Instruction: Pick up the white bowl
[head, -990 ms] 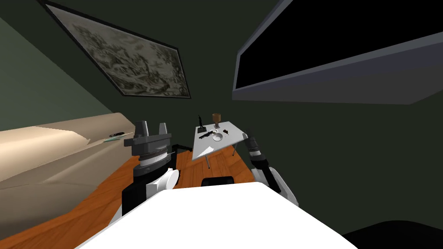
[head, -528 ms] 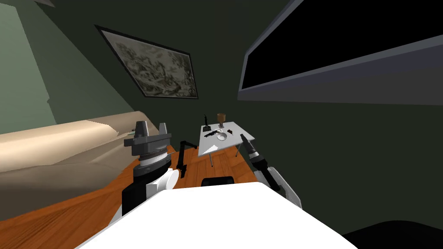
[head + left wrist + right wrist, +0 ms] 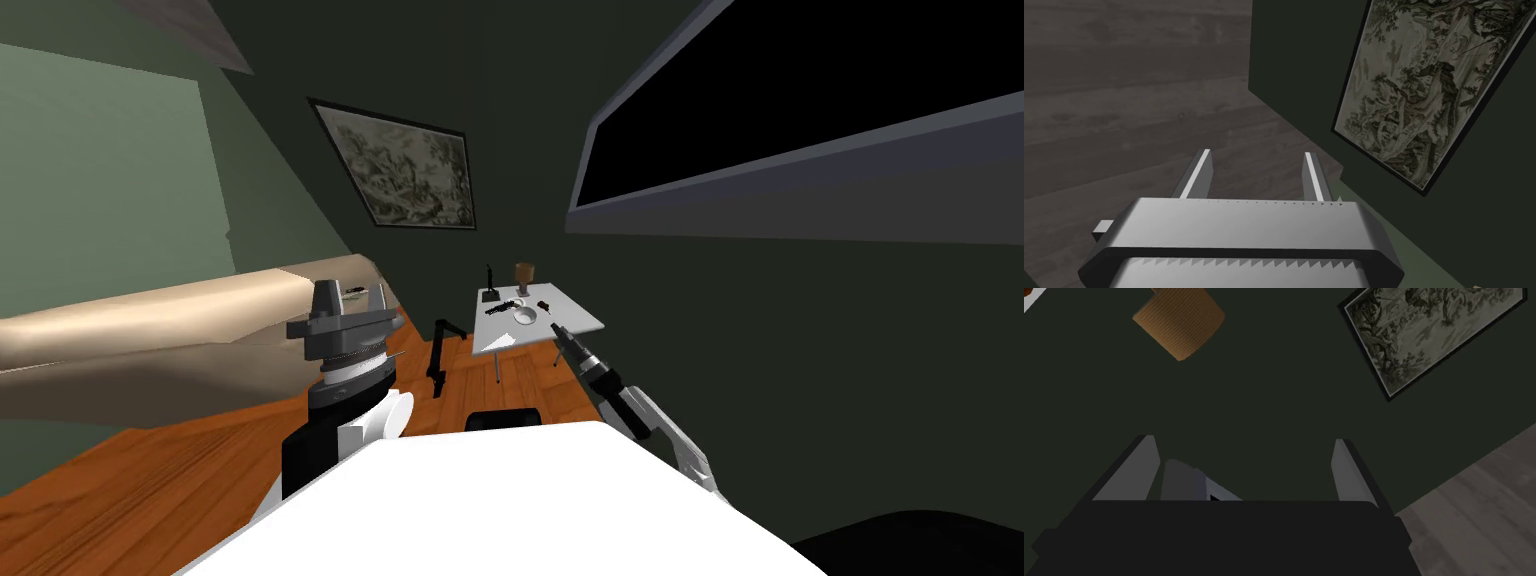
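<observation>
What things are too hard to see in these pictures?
Head view: the dark bits beside the white bowl are too tiny to name.
Head view: the bowl's inside is too small to see.
Right wrist view: the brown lamp is cut off by the picture's edge.

A brown lamp stands on the white table near a beige sofa.
</observation>
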{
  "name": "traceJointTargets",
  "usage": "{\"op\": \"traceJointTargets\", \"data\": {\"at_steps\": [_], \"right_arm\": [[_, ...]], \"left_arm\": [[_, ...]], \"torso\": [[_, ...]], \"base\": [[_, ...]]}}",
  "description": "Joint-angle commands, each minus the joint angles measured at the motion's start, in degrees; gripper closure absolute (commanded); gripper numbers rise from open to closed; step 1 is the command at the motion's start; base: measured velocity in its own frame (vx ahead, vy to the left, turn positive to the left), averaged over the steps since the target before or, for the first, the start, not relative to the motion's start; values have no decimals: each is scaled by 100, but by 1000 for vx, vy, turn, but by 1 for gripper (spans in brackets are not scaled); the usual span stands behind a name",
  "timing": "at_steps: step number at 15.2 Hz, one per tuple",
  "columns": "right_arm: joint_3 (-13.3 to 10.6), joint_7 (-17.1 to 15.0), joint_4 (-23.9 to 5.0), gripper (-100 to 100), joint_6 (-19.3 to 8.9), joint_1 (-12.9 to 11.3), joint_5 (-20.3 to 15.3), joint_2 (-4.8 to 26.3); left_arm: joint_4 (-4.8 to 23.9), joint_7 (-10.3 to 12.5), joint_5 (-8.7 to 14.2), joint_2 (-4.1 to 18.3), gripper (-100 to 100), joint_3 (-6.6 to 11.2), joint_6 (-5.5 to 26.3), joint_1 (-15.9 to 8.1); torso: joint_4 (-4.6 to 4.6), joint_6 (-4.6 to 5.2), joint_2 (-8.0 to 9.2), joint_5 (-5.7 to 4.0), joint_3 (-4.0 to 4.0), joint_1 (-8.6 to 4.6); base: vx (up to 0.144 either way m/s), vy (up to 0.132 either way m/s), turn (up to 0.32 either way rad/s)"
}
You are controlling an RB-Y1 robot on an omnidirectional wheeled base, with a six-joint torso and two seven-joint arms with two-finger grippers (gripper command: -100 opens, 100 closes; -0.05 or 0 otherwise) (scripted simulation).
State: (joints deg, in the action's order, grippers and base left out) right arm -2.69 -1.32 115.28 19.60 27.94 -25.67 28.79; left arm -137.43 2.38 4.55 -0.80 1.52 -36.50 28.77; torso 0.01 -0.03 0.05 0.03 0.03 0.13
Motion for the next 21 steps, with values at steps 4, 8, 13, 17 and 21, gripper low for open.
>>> {"op": "traceJointTargets", "data": {"at_steps": [4, 8, 13, 17, 21], "right_arm": [[-56, 193, -500, -100, -134, -17, -671, 580], [-88, 349, -887, -100, -238, -17, -1126, 1023], [-125, 510, -1400, -100, -341, -13, -1698, 1508], [-145, 591, -1629, -100, -391, -10, -2160, 1808], [-191, 755, -2070, -100, -490, 1, -2667, 2272]], "left_arm": [[0, 0, 0, 0, 0, 0, 0, -1], [0, 0, 0, 0, 0, 0, 0, 0], [0, 0, 0, 0, 0, 0, 0, 0], [0, 0, 0, 0, 0, 0, 0, 0], [0, 0, 0, 0, 0, 0, 0, 1]], "torso": [[0, -2, 2, 1, 1, 9], [0, 0, 0, 1, 0, 4], [-1, 0, -3, 1, -2, 1], [-1, -1, -4, 1, -2, 4], [-1, 3, -4, 2, -3, 4]], "base": [[-15, 67, 247], [-6, 55, 192], [4, 56, 207], [10, 58, 187], [15, 58, 214]]}}
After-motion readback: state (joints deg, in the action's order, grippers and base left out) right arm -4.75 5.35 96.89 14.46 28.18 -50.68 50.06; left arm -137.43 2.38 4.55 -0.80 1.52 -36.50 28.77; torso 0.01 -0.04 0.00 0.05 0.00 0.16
